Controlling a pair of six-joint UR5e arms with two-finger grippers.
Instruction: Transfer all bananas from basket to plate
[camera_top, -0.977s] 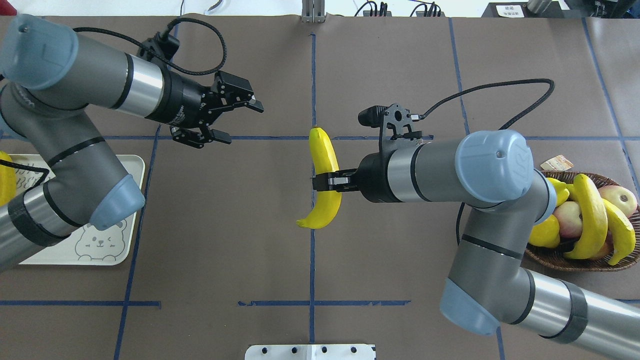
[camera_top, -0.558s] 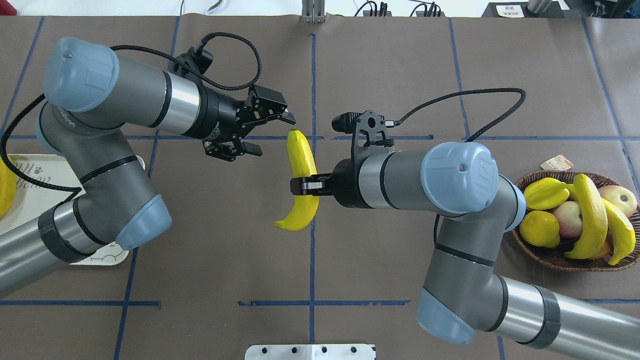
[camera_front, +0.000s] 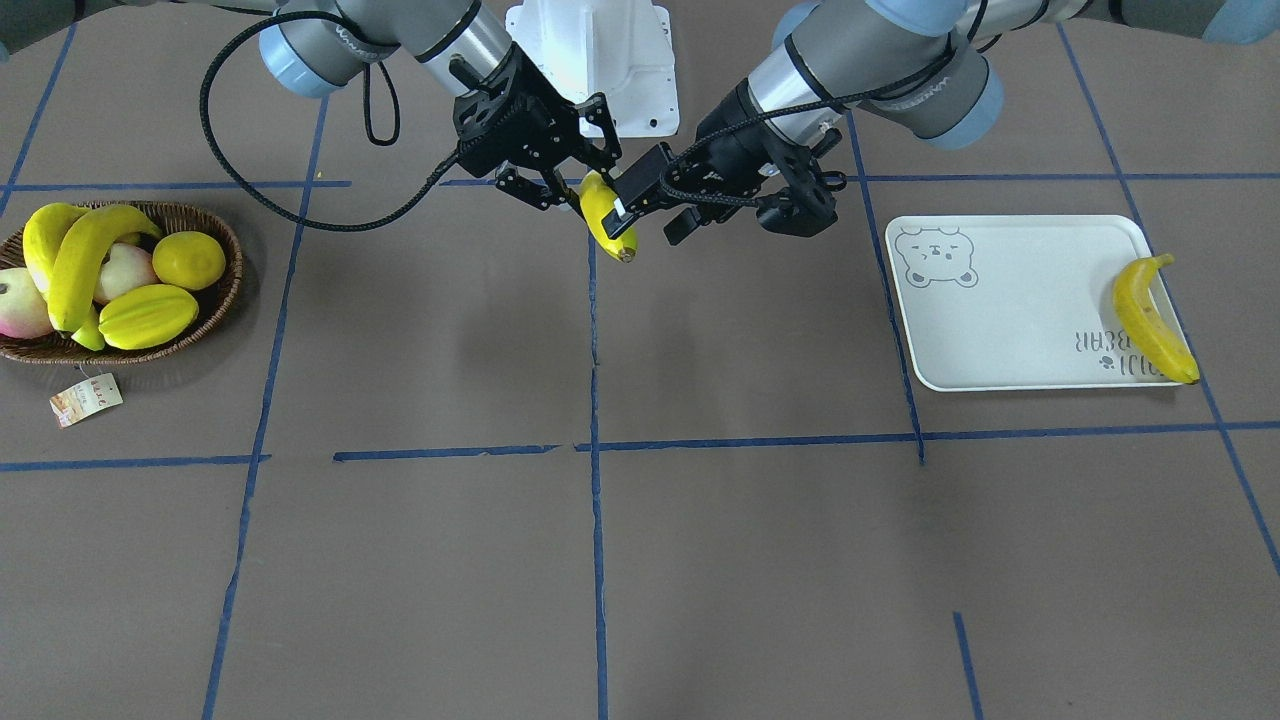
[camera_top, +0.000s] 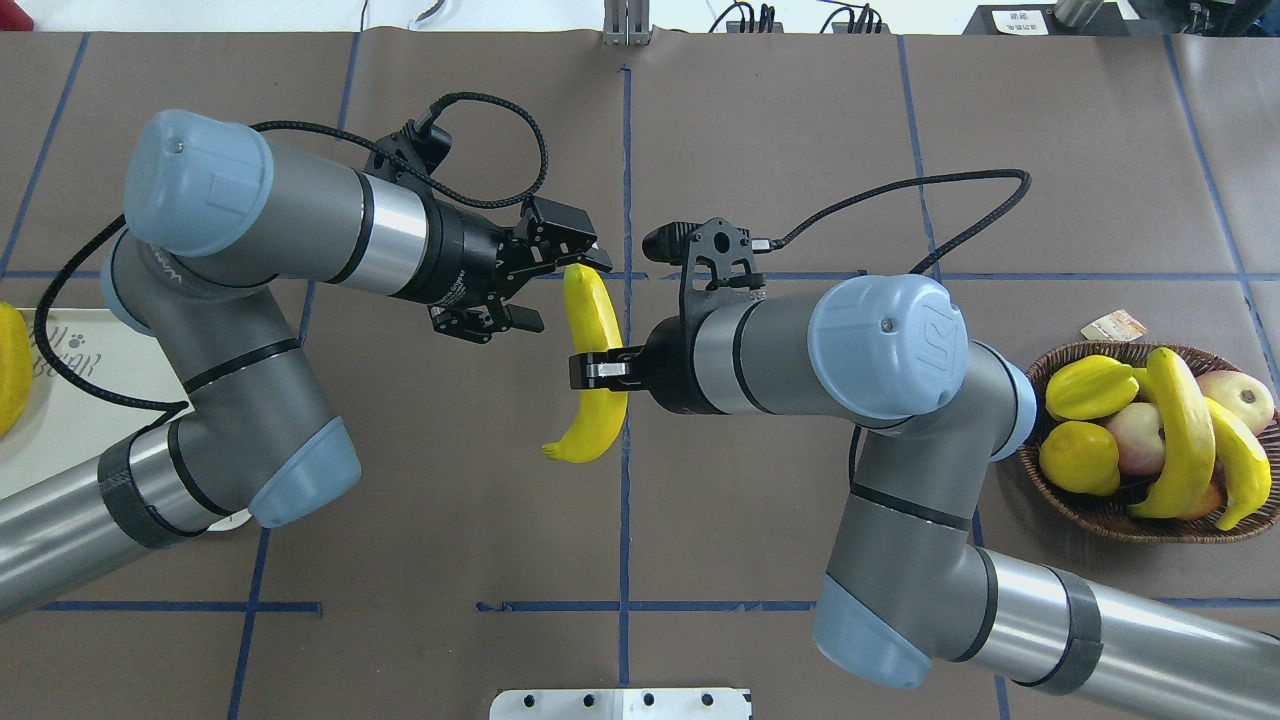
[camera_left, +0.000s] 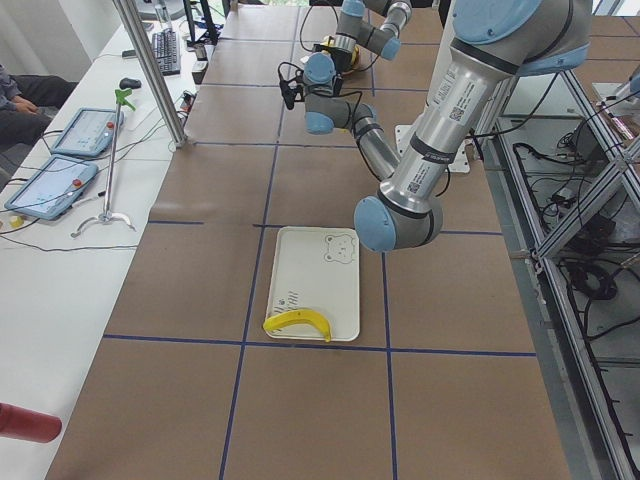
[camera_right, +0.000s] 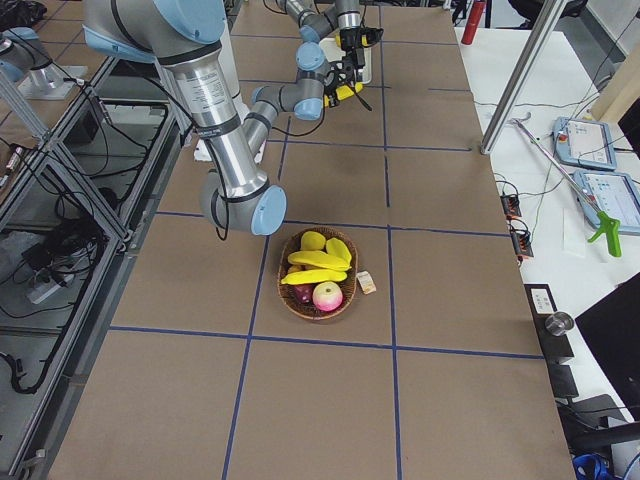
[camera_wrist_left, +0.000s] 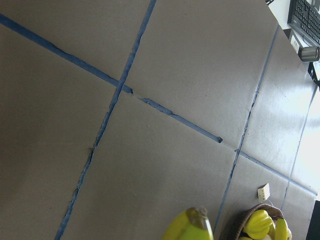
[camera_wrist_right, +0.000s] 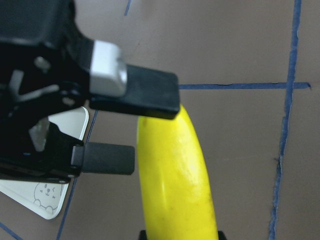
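The bench is seen steeply from above behind the robot and again from across it, facing back, is surveyed lengthwise from afar at either end, and the held banana is shared by both close wrist views and both steep ones.

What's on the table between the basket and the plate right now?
Nothing rests there: the front-facing view shows bare brown tabletop with blue tape lines. Above it, the right end effector holds a banana near the open left end effector.

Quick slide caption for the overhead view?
Right gripper holds a banana above mid-table, open left gripper at its far end.
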